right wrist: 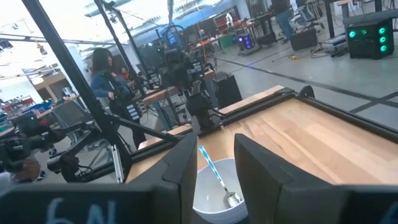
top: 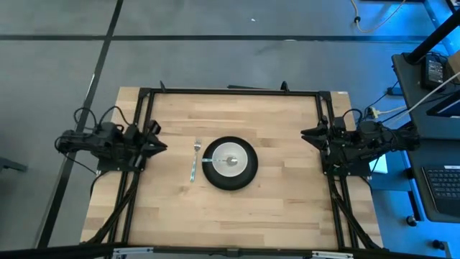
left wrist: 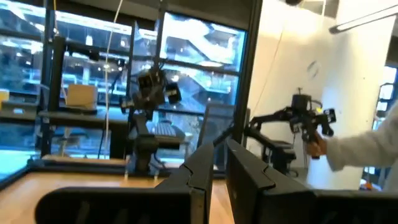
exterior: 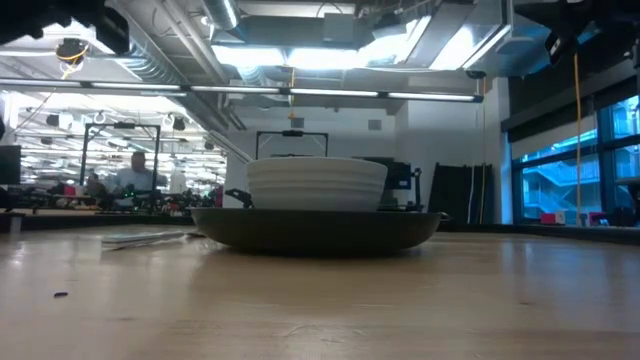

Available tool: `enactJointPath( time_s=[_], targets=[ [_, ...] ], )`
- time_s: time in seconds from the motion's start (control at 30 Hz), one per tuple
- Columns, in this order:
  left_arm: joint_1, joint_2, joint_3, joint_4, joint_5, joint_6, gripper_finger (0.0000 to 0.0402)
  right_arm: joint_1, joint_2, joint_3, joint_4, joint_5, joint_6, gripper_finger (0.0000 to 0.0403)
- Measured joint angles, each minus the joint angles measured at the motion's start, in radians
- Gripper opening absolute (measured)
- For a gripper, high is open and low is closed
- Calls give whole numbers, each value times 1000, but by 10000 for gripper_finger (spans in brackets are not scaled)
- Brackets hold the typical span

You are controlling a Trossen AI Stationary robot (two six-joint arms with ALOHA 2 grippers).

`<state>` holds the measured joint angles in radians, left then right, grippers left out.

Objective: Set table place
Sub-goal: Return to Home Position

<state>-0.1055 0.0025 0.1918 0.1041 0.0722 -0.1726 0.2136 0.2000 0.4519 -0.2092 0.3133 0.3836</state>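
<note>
wood table (top: 280,208) with a thin black frame carries the setting near its middle, and the two dark arms sit folded at opposite edges, the left gripper (top: 159,146) by the left edge and the right gripper (top: 307,134) by the right, both well apart from the dishes, the left one shut and the right one with fingers slightly parted, both gripping nothing. black round plate (top: 230,184) lies flat with the white bowl (top: 236,154) upright on its centre. the fork (top: 195,160) lies on bare wood just beside the plate's left side, and the spoon (right wrist: 216,175) rests inside the bowl, its pale blue handle leaning across the rim.
</note>
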Motion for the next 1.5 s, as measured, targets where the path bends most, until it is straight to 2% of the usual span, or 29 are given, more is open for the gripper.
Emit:
enactJointPath(
  time_s=[0.27,0.4,0.63,0.87,1.5],
  targets=[
    [0,1,-116,105,0,-1,33,0,0,0,1,0,7,108],
    [0,0,-185,209,-1,-33,33,0,0,0,1,0,7,108],
    [0,0,-184,191,-7,-62,33,0,0,0,2,1,6,108],
    [0,1,-184,168,-70,-83,33,0,0,0,2,0,3,108],
    [0,1,-184,167,-70,-82,33,0,0,0,2,0,1,108]
  ],
)
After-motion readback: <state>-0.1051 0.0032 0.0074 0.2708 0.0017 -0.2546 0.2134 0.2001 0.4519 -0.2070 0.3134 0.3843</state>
